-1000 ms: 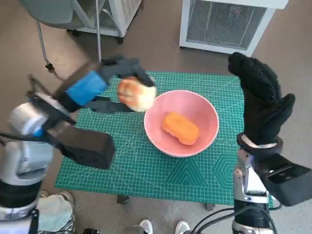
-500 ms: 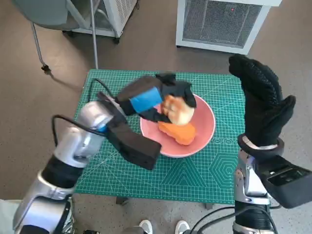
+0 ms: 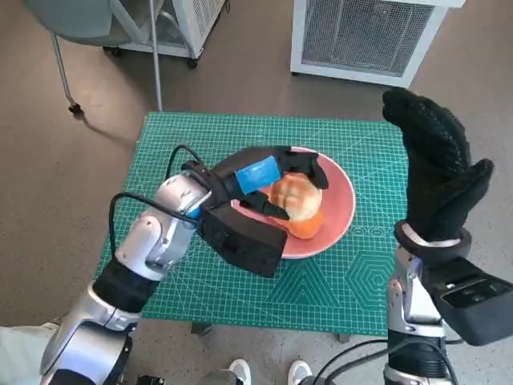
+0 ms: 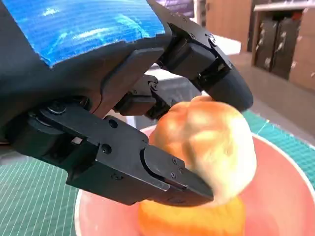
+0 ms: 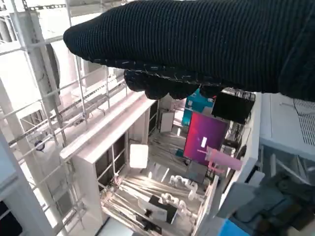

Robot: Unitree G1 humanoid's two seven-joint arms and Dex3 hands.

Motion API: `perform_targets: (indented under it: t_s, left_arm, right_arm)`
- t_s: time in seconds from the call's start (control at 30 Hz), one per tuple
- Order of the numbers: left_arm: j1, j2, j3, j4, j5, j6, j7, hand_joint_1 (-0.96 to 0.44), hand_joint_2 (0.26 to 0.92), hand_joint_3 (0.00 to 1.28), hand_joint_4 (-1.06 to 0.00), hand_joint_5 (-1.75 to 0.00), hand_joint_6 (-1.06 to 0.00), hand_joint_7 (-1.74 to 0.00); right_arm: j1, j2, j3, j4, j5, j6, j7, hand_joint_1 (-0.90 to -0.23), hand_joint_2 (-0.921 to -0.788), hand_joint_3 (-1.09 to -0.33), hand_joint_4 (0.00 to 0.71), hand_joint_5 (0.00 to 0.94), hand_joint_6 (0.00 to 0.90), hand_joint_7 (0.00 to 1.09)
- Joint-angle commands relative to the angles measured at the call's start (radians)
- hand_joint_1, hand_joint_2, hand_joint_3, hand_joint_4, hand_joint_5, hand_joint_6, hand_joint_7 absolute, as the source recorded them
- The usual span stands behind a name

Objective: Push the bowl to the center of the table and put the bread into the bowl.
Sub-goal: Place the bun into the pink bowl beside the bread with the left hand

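My right hand [image 3: 437,172]: raised upright beside the table's right edge, fingers together, holding nothing. My left hand [image 3: 268,176]: over the pink bowl [image 3: 341,210], fingers closed around the pale bread roll [image 3: 294,193]. Roll is held above an orange bread piece [image 3: 306,227] in the bowl, mid green mat [image 3: 337,285].

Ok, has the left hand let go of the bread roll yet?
No, the left hand grips the bread roll between its fingers over the pink bowl.
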Motion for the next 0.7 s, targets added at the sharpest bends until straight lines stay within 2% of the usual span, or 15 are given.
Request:
perform_targets:
  t_s: [0.03, 0.2, 0.33, 0.57, 0.7]
  left_arm:
    - [0.014, 0.004, 0.009, -0.027, -0.013, -0.011, 0.010, -0.23, 0.893, 0.04, -0.16, -0.01, -0.37, -0.11]
    - [0.022, 0.004, 0.038, -0.041, -0.057, -0.014, 0.000, -0.27, 0.896, 0.03, -0.11, 0.00, -0.35, -0.07]
    - [0.018, 0.000, 0.075, -0.046, -0.135, -0.003, -0.040, -0.27, 0.897, 0.02, -0.06, 0.00, -0.32, -0.04]
    - [0.007, -0.027, 0.227, -0.054, -0.465, 0.075, -0.192, -0.24, 0.895, 0.01, 0.00, 0.00, -0.28, -0.02]
    - [0.017, -0.040, 0.322, -0.072, -0.627, 0.092, -0.216, -0.22, 0.895, 0.01, 0.00, 0.00, -0.27, -0.01]
  right_arm:
    - [0.021, 0.004, 0.001, 0.008, -0.020, 0.004, -0.017, -0.529, -0.921, -0.706, 0.354, 0.033, -0.001, 0.70]
    - [0.018, 0.002, 0.005, 0.006, -0.023, 0.009, -0.019, -0.528, -0.921, -0.708, 0.354, 0.033, -0.001, 0.70]
    - [0.014, -0.001, 0.006, 0.007, -0.022, 0.013, -0.016, -0.527, -0.921, -0.709, 0.353, 0.032, -0.001, 0.70]
    - [0.004, -0.006, 0.009, 0.001, -0.021, 0.025, -0.014, -0.525, -0.921, -0.714, 0.351, 0.031, -0.001, 0.70]
    - [-0.005, -0.010, 0.010, -0.001, -0.016, 0.034, -0.010, -0.525, -0.921, -0.716, 0.350, 0.031, -0.001, 0.70]
